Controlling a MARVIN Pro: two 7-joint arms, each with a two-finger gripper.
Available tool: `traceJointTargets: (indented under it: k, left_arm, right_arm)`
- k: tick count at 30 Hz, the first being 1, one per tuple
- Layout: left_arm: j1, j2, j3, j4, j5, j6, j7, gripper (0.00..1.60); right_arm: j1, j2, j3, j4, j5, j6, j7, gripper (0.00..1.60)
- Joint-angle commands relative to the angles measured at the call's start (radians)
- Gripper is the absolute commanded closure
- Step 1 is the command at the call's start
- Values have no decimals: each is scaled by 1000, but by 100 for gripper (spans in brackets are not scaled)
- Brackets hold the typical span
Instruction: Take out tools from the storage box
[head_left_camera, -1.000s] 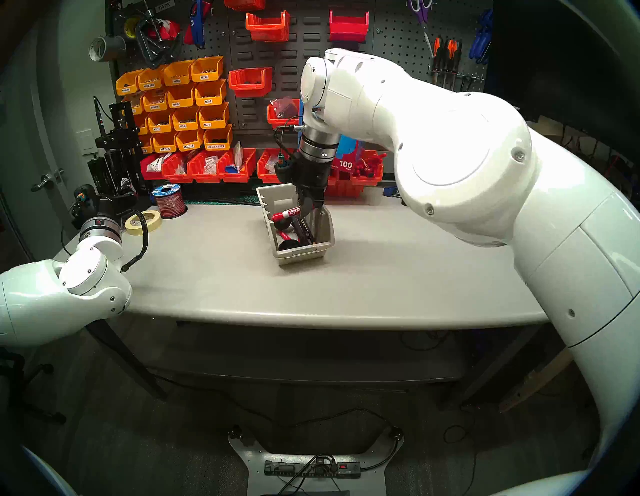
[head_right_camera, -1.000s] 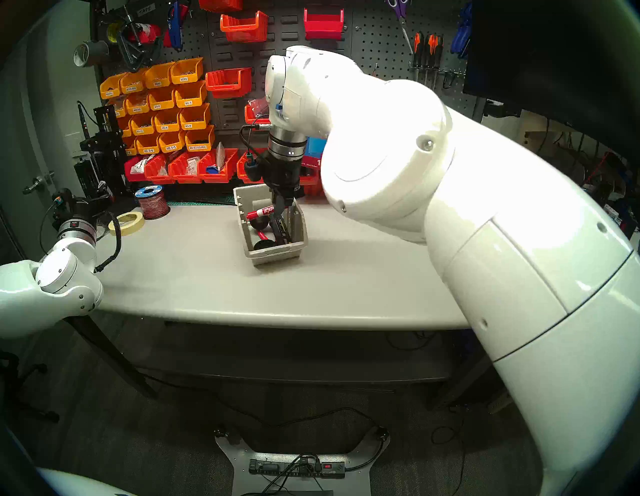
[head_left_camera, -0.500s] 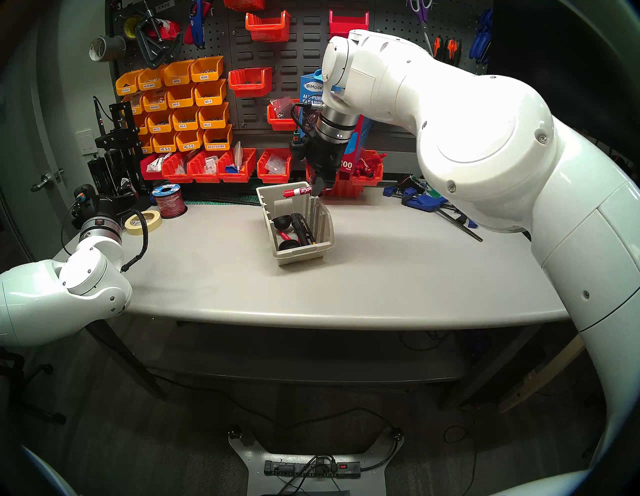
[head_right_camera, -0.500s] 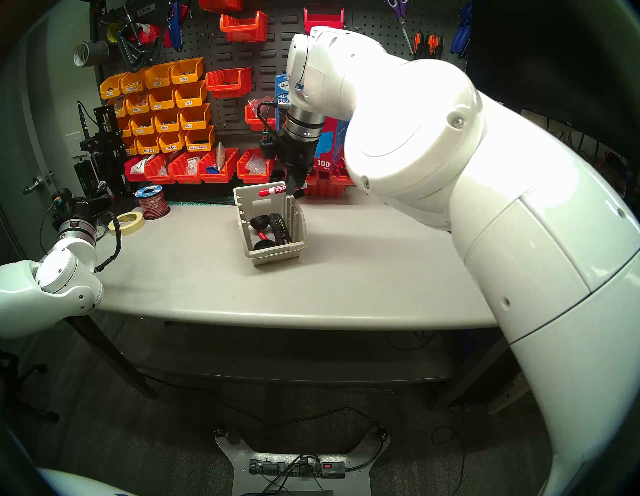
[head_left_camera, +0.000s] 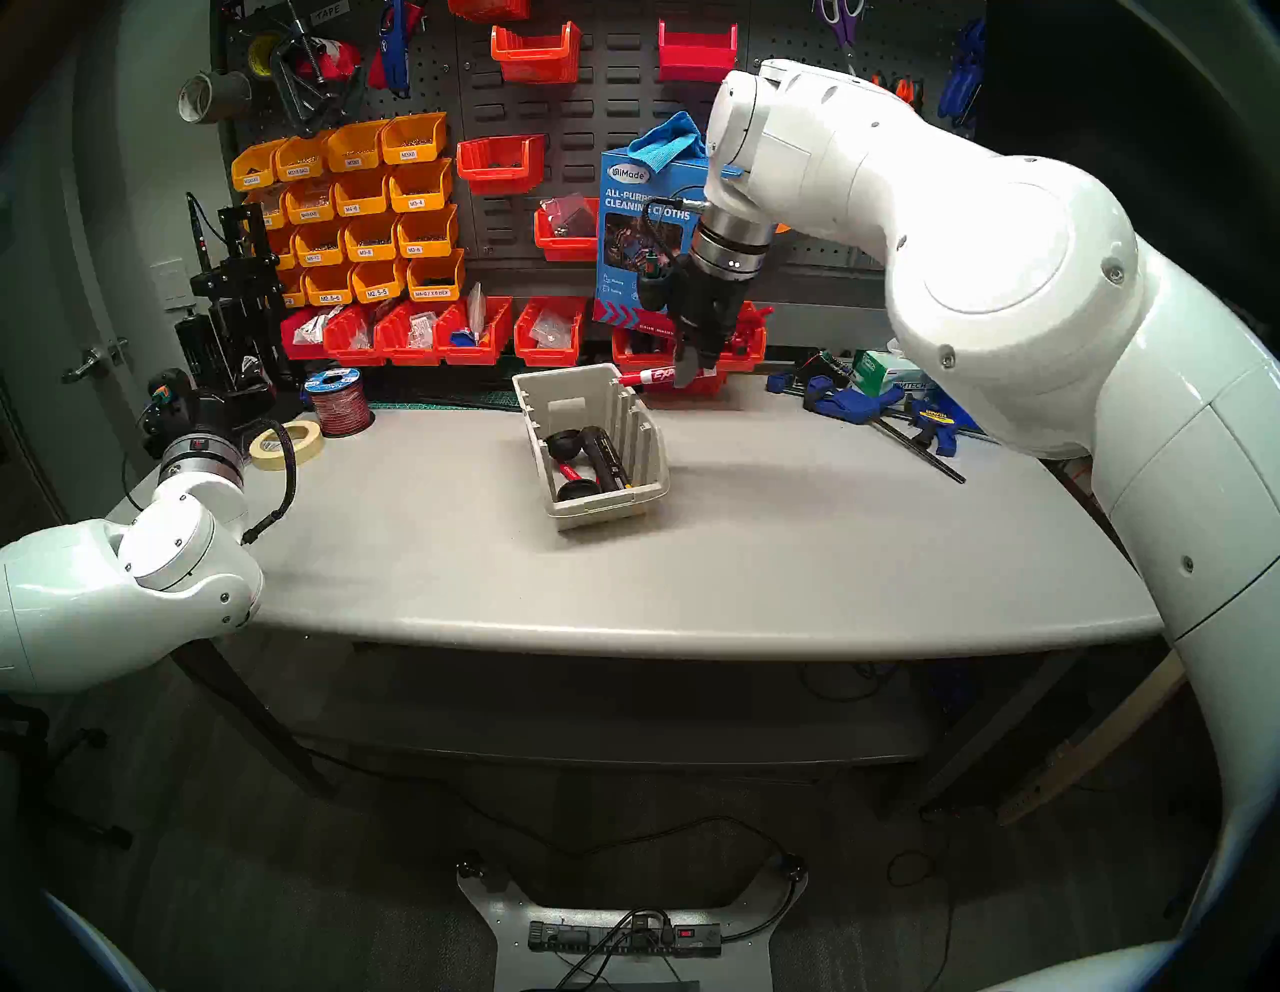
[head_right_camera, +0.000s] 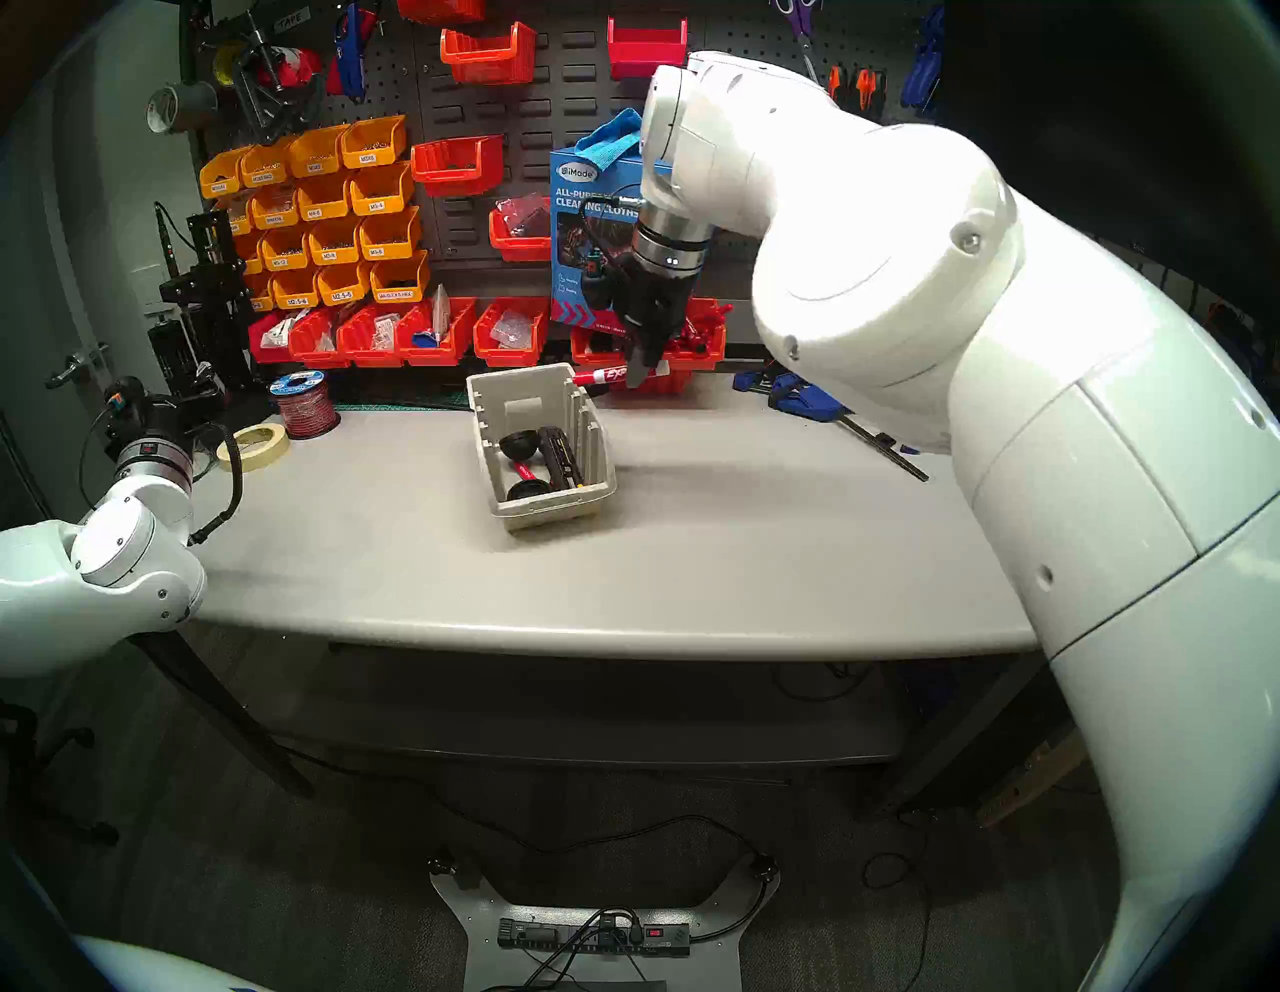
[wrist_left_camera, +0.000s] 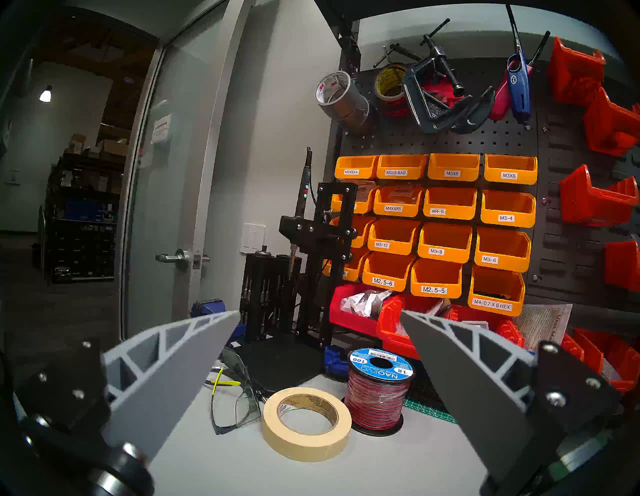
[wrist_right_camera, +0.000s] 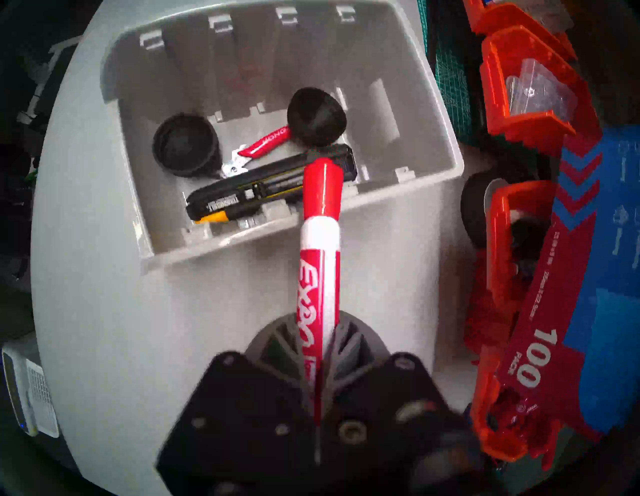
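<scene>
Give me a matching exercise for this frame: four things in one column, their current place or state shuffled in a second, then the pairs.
1. Expo marker
2. long black tool
3. left gripper
4. masking tape roll

A. open, holding nothing
B. flat on the table beside the wire spool
C. clamped in the right gripper, outside the bin
D. lying inside the beige bin

Pairs: 1-C, 2-D, 3-A, 4-B
</scene>
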Motion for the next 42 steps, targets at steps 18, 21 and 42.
traceJointTargets:
  k: [18, 21, 42]
  left_arm:
    - [-11, -2, -10, -1, 4, -2, -1, 0]
    - [-11, -2, -10, -1, 4, -2, -1, 0]
    - [-12, -2, -11, -2, 4, -1, -2, 0]
  right_arm:
    - [-159, 186, 3, -90, 38, 97, 15, 160]
    - [-166, 200, 9, -112, 48, 99, 15, 160]
    - [-134, 267, 21, -226, 77, 99, -28, 72]
